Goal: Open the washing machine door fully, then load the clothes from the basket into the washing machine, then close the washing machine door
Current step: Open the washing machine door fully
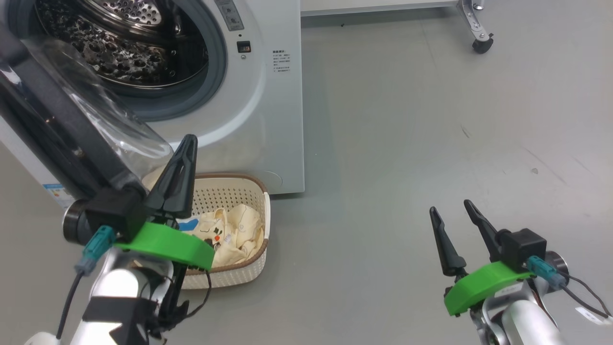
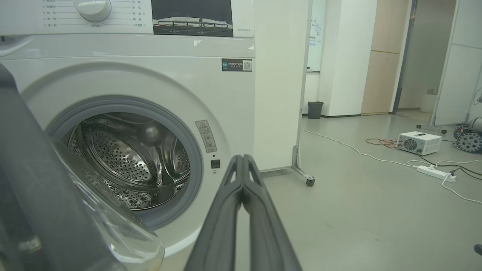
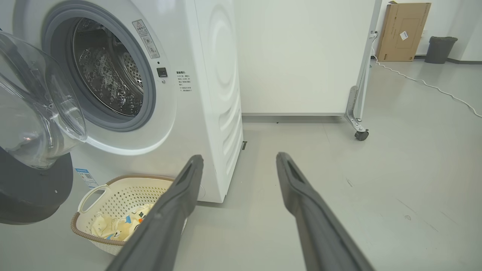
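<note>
**Head view.** The washing machine (image 1: 268,120) stands with its drum (image 1: 124,52) exposed. The washing machine door (image 1: 57,124) is swung out to the robot's left, and its glass dome hangs over the far-left corner of the basket (image 1: 254,189). The basket sits on the floor against the machine's front, with the clothes (image 1: 234,235) heaped inside it. The left claw (image 1: 190,141) is clenched with nothing between its fingers and is raised just beside the door's lower edge. Whether it touches the door cannot be told. The right claw (image 1: 450,207) is released, fingers spread, and hovers over bare floor well apart from the basket.

**Left wrist view.** The shut fingers point at the machine's front, right of the opening. The door's dark rim is close on the left.

**Right wrist view.** The spread fingers frame the machine's corner, with the basket and clothes low on the left beneath the door.

**Assessment.** The door looks open, though possibly not to its limit. Opening it fully appears to be the step in hand.

**Recommendation.**
- Press the flat of the clenched left fingers against the black rim, not the glass.
- Sweep outward along the hinge arc until the dome clears the basket.
- Keep the arm above the basket rim to avoid tipping it.
</note>
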{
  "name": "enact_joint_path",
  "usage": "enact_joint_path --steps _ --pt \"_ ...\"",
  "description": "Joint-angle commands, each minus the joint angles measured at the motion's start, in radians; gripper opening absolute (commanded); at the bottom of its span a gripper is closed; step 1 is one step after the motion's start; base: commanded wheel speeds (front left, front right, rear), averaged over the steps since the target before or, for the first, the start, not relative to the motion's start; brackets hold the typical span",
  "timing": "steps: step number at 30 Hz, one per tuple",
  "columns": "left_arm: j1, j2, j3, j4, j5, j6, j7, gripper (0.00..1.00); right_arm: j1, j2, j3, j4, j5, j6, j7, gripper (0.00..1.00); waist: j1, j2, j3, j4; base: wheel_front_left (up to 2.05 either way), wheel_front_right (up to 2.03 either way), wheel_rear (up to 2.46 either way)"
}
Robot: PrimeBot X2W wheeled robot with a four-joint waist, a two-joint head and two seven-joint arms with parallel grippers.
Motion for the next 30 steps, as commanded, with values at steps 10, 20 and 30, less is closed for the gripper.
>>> enact_joint_path --steps 10,20,30 --pt "-0.038 0.027 -0.003 0.099 -0.04 -0.005 0.024 0.0 -0.05 0.004 0.017 -0.024 0.009 0.0 -0.01 1.0 0.0 0.0 -0.003 -0.004 0.0 0.0 0.0" --pt "-0.046 0.026 0.013 0.258 -0.072 0.002 -0.001 0.0 -0.053 0.004 0.023 -0.012 0.012 0.0 -0.01 1.0 0.0 0.0 -0.004 -0.007 0.0 0.0 0.0" --pt "-0.079 0.035 0.031 0.382 -0.091 0.01 -0.049 0.0 -0.054 0.004 0.028 -0.001 0.015 0.0 -0.01 1.0 0.0 0.0 -0.002 -0.008 0.0 0.0 0.0"
